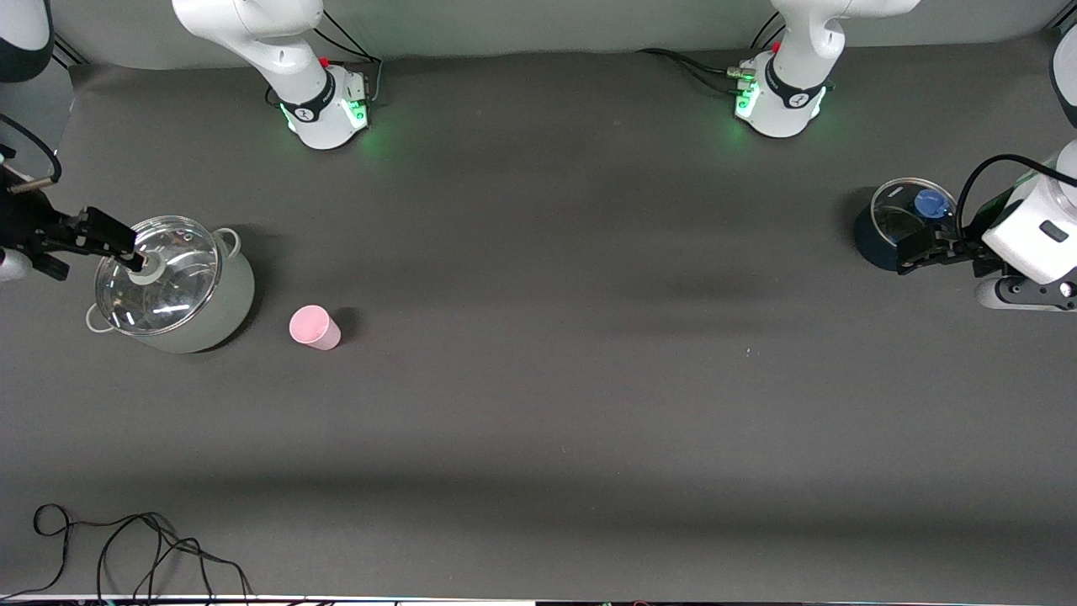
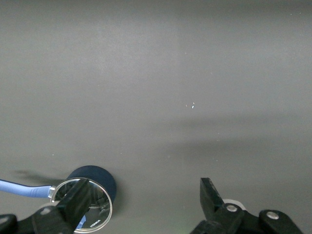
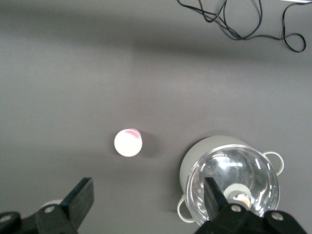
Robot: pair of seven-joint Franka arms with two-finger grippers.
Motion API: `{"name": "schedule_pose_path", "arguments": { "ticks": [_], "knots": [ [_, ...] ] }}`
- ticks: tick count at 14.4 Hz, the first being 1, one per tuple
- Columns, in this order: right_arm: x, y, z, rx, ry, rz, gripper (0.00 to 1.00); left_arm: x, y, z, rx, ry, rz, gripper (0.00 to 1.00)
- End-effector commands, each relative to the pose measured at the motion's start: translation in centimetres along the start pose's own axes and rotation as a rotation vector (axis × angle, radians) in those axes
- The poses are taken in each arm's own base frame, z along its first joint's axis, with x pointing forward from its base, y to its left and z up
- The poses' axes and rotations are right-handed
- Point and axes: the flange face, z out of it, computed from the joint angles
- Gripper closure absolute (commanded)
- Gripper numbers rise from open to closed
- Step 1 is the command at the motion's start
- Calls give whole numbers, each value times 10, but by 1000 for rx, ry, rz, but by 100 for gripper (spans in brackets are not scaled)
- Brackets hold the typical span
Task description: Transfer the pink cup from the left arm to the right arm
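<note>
You have the small pink plastic cup (image 1: pixel 315 327) standing mouth-up on the dark grey table (image 1: pixel 538 404), just beside the pale green metal pot with the glass lid (image 1: pixel 171 284) and slightly nearer the front camera than it, at the right arm's end of the table. Neither arm holds it: the right pincer (image 1: pixel 126 252) hangs over the pot's lid with its fingers spread and nothing between them, and the left pincer (image 1: pixel 921 252), well away from the pot at the other end of the table, sits released over a dark blue round pot with a glass lid and blue knob (image 1: pixel 904 223). So the cup already rests on the right arm's side, which fits either a handover finished and the cup set down, or a cup that has yet to reach the left arm; you cannot settle which from this scene. Counting: one pink cup, two lidded pots, two arms with one pincer each, and one tangle of black cable (image 1: pixel 135 551) at the table's edge nearest the camera, well clear of the pot.
</note>
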Motion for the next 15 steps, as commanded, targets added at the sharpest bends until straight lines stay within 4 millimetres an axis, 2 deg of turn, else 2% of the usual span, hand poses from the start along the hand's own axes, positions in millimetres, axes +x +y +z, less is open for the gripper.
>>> {"name": "schedule_pose_path", "arguments": {
  "ticks": [1, 3, 15],
  "knots": [
    [7, -3, -4, -2, -12, 3, 0, 2, 1, -4, -3, 8, 11, 0],
    [1, -2, -2, 2, -58, 8, 0, 2, 2, -4, -3, 10, 14, 0],
    [-6, 2, -2, 4, -106, 3, 0, 4, 2, -6, -3, 18, 14, 0]
  ]
}}
